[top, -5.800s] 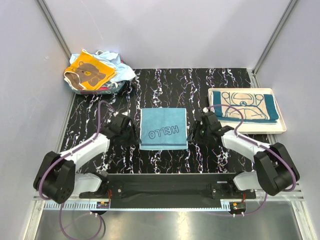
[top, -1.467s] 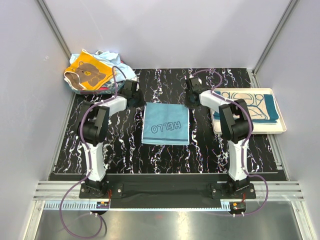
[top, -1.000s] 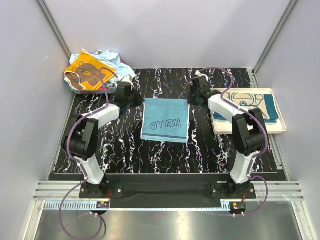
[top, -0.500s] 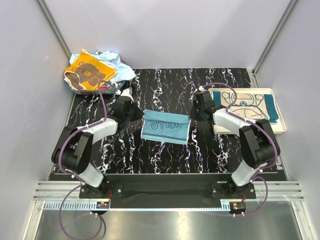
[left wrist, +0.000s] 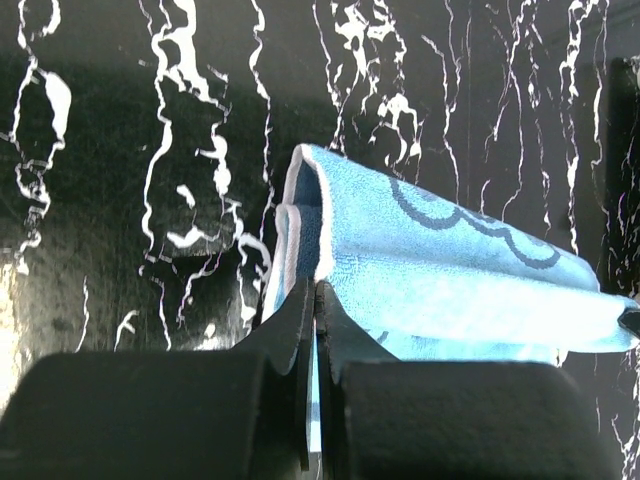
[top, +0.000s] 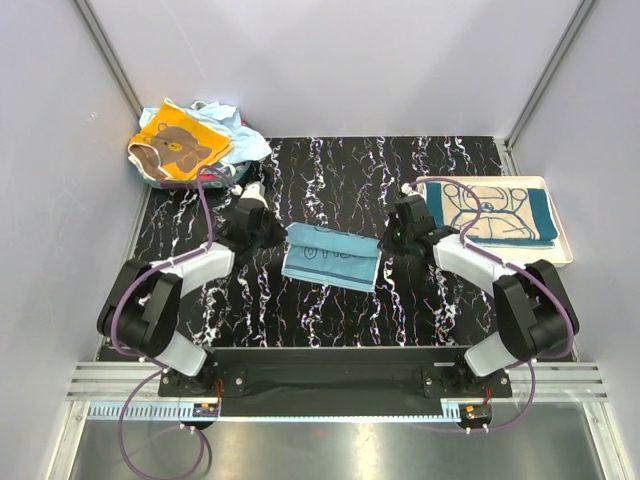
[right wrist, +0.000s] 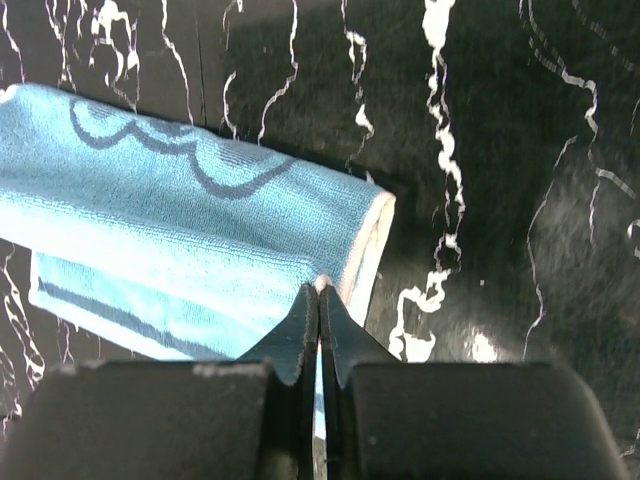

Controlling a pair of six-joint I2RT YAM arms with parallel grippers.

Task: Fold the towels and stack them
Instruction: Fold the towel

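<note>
Your blue towel (top: pixel 331 255) lies half-folded left of the tray (top: pixel 565 262), its long axis pointing toward it. The left gripper (left wrist: pixel 312 296) and right gripper (right wrist: pixel 320 292) are each clamped on one end, apparently on the upper layer's corner.

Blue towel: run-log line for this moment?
blue towel doubled over, mid-table | left gripper shut on left edge | right gripper shut on right edge | teal towel on tray | pile far left

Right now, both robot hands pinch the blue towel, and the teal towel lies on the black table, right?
Not quite. The left gripper and right gripper do pinch the blue towel, but the teal towel lies on the white tray, not the black table. The top external view shows it.
</note>
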